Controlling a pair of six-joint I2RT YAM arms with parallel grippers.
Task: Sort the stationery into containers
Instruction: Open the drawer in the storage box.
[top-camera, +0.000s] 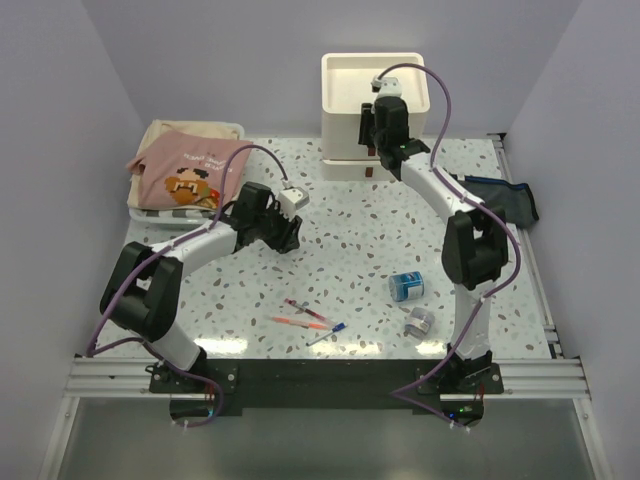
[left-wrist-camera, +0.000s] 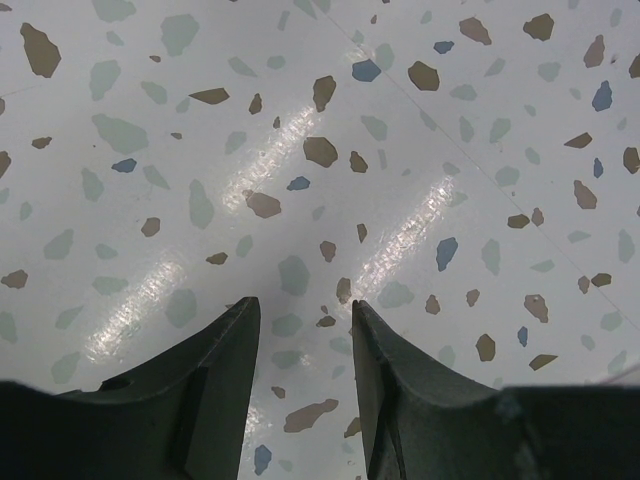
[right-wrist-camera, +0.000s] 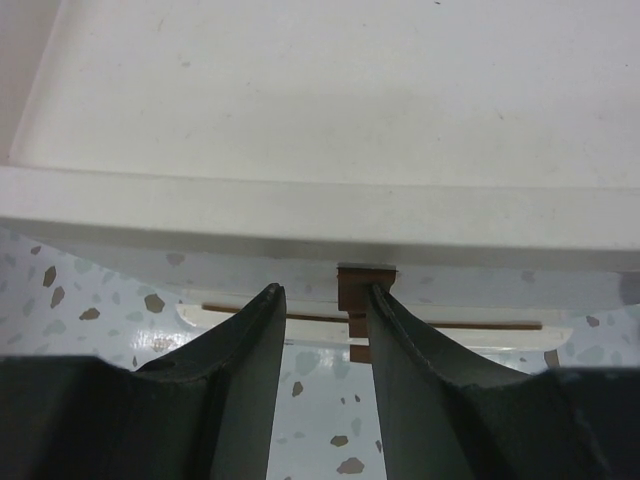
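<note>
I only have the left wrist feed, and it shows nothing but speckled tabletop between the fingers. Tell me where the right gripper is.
Observer: The right gripper is at the front of the drawer unit, at the far side of the table. Its jaws are apart, with a brown handle just past its tips.
Operator: Now place my left gripper against the pens.
Observer: The left gripper hangs open over mid-table. The pens lie loose closer to the arm bases, slightly to its right.
</note>
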